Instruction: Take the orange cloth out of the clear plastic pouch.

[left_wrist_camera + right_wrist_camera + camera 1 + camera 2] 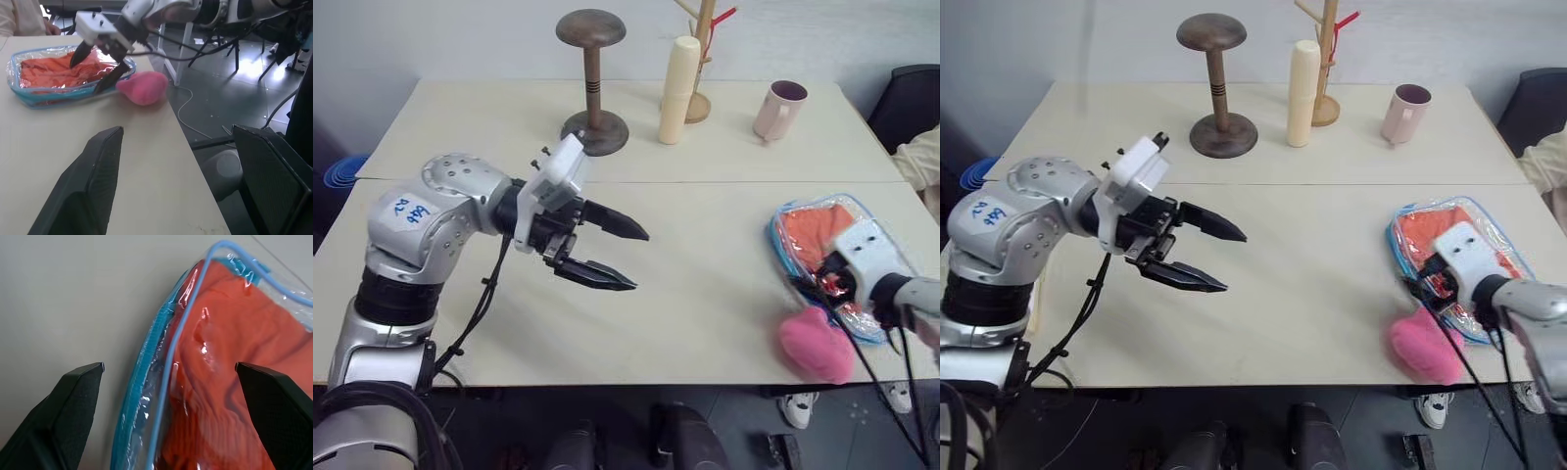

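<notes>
Orange cloth (230, 382) sits inside the pouch (146, 396), right gripper (95, 66) spread wide over its edge; next, pinch. Left gripper (607, 255) open, well apart.

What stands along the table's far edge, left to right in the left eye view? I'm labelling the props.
Wooden hat stand → cream cylinder → wooden branch rack → pink mug.
</notes>
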You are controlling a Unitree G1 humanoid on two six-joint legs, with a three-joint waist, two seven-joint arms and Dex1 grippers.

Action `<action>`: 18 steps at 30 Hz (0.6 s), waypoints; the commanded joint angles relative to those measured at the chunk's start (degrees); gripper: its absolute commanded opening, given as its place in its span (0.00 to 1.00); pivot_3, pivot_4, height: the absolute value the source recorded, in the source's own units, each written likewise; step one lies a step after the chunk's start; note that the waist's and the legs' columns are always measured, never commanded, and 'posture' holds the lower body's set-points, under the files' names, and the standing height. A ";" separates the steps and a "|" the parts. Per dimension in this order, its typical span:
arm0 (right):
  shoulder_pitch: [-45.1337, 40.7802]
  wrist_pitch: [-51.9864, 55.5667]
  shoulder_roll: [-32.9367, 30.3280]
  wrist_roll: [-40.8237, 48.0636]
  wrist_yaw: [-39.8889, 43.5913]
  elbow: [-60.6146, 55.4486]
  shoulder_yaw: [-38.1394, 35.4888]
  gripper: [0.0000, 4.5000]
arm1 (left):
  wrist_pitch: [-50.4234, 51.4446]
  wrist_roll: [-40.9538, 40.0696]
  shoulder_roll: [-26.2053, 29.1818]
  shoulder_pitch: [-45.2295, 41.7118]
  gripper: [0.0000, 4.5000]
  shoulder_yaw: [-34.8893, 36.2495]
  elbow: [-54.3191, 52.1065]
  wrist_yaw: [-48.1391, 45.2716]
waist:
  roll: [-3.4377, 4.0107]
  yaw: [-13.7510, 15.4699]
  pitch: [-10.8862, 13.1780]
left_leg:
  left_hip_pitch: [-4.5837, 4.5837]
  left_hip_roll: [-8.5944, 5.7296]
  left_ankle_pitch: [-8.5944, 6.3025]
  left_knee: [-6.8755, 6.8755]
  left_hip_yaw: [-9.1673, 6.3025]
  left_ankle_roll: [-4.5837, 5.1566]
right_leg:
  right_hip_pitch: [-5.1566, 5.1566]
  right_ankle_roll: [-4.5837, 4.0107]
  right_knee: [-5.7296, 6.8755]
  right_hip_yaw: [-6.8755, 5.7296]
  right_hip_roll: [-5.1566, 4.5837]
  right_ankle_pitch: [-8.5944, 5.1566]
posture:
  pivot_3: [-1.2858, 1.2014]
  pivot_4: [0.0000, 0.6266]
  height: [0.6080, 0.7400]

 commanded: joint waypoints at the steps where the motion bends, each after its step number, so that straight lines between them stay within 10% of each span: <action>1: -3.74 -0.03 0.79 -4.62 -2.61 4.24 3.55 1.00 | -1.60 1.10 0.09 -1.58 0.82 -0.21 -0.49 -0.20 | 0.01 0.19 0.00 | 0.00 0.00 0.00 -0.02 -0.02 0.00 | -0.01 0.00 0.01 -0.02 0.00 0.00 | 0.52 0.24 1.00; 5: -6.76 -1.67 1.95 -8.59 -4.85 10.06 6.52 0.87 | -1.78 1.67 0.05 -1.90 0.83 -0.27 -0.47 0.41 | 0.01 0.44 0.00 | -0.04 -0.01 0.01 0.00 -0.05 0.03 | 0.02 0.00 -0.01 -0.04 -0.04 0.00 | 0.52 0.24 1.00; 18: -6.18 -8.97 1.98 -9.17 0.99 8.04 7.98 0.01 | -1.00 1.14 0.82 -0.44 0.83 1.15 -1.71 2.93 | 0.01 0.46 0.00 | -0.06 -0.03 0.00 0.00 -0.17 0.05 | 0.07 0.00 -0.03 -0.14 -0.07 0.00 | 0.52 0.24 1.00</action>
